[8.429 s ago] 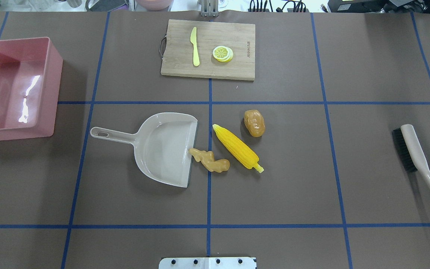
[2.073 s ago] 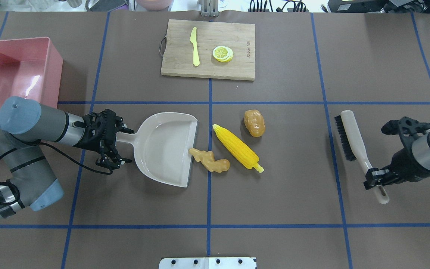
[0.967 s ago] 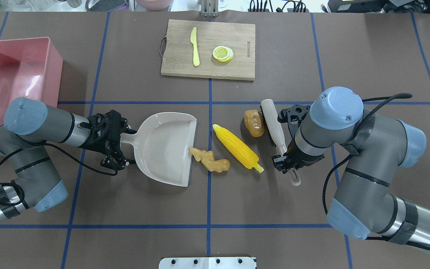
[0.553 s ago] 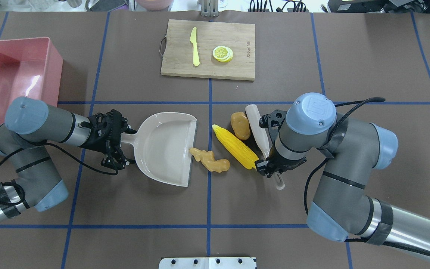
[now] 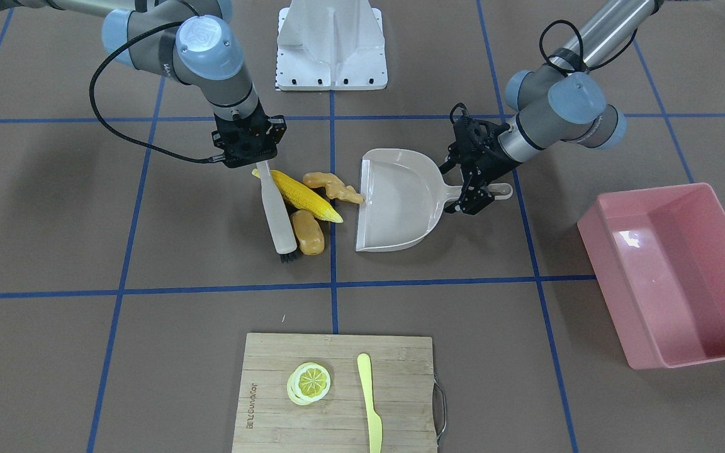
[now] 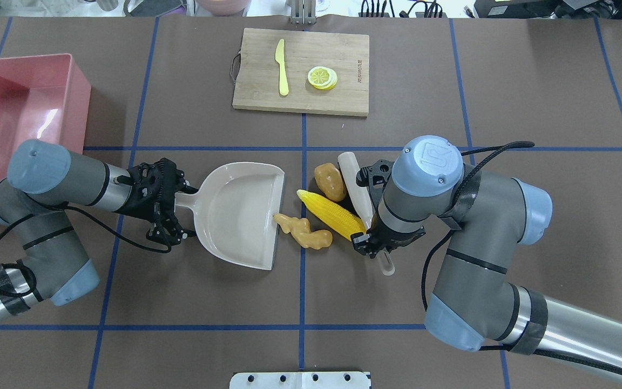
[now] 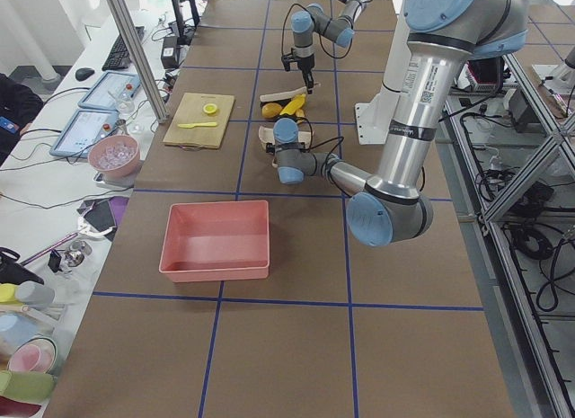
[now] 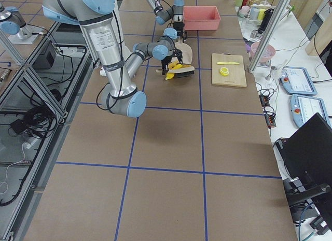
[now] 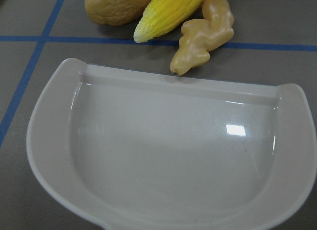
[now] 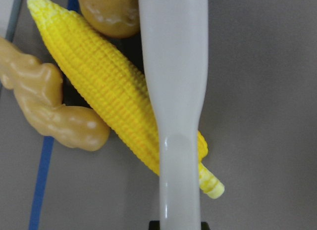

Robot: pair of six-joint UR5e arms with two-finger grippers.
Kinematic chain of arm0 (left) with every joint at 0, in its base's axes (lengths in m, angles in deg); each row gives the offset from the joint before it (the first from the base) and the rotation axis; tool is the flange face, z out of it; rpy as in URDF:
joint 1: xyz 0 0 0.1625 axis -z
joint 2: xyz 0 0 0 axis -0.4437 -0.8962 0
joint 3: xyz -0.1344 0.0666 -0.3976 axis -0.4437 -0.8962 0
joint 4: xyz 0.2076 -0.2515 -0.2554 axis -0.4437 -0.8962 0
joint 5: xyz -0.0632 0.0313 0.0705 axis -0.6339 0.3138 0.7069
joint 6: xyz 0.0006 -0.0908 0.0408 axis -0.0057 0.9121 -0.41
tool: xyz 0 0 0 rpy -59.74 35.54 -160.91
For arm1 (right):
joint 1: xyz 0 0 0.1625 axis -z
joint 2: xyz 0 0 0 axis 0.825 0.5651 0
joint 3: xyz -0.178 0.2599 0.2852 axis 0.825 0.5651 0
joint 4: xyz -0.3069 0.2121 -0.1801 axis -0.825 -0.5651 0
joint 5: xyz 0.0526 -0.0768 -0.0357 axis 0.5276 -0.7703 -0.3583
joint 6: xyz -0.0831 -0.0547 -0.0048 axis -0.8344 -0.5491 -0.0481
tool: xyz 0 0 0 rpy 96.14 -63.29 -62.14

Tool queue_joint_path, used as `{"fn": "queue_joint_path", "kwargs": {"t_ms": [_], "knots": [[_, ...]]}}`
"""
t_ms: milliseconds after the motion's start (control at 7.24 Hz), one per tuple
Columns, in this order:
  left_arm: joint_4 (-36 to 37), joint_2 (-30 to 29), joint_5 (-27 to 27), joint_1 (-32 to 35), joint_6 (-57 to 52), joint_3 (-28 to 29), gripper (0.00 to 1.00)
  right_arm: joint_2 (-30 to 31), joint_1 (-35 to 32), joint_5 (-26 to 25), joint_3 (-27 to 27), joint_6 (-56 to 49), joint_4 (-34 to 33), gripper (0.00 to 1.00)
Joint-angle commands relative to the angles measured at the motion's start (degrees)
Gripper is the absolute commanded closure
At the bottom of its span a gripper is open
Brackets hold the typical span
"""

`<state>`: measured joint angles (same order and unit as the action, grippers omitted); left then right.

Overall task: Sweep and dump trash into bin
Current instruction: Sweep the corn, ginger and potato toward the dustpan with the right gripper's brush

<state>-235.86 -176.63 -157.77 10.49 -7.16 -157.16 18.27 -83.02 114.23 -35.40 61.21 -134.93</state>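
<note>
A: What's nearest the robot?

B: The two arms. The right gripper (image 6: pixel 374 244) is clamped on the handle of a brush (image 6: pixel 356 186), which lies slanted on the table (image 6: pixel 505 97) with its bristles down. The left gripper (image 6: pixel 166 208) is open around the handle of the dustpan (image 6: pixel 235 213), which sits flat with its open edge facing the trash.

A: And the trash?

B: Bunched between brush and dustpan. The corn (image 6: pixel 330 214) lies against the brush's side, the brush handle crossing over its stalk end in the right wrist view. The ginger (image 6: pixel 304 230) touches the corn, and its tip sits right at the dustpan's lip (image 9: pixel 178 76). The potato (image 6: pixel 330 181) is beside the brush head, touching the corn's pointed end. All three are on the table, none in the dustpan.

A: The bin?

B: The bin (image 6: pixel 25 124) stands at the table's left end, well apart from the pile, behind the left arm.

A: Farther out?

B: A cutting board (image 6: pixel 300 70) at the far edge, with a yellow knife (image 6: pixel 282 67) and lemon slices (image 6: pixel 322 77) on it.
</note>
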Motion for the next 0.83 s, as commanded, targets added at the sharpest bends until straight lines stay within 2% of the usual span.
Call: {"fn": "queue_joint_path", "kwargs": {"t_ms": [0,691], "knots": [[0.0,0.0,-0.1,0.0,0.0,-0.2,0.01,-1.8,1.6,-0.2,0.0,0.1,-0.2,1.00],[0.0,0.0,0.0,-0.1,0.0,-0.1,0.01,-7.6,3.0,0.1,2.7,-0.5,-0.3,1.00]]}}
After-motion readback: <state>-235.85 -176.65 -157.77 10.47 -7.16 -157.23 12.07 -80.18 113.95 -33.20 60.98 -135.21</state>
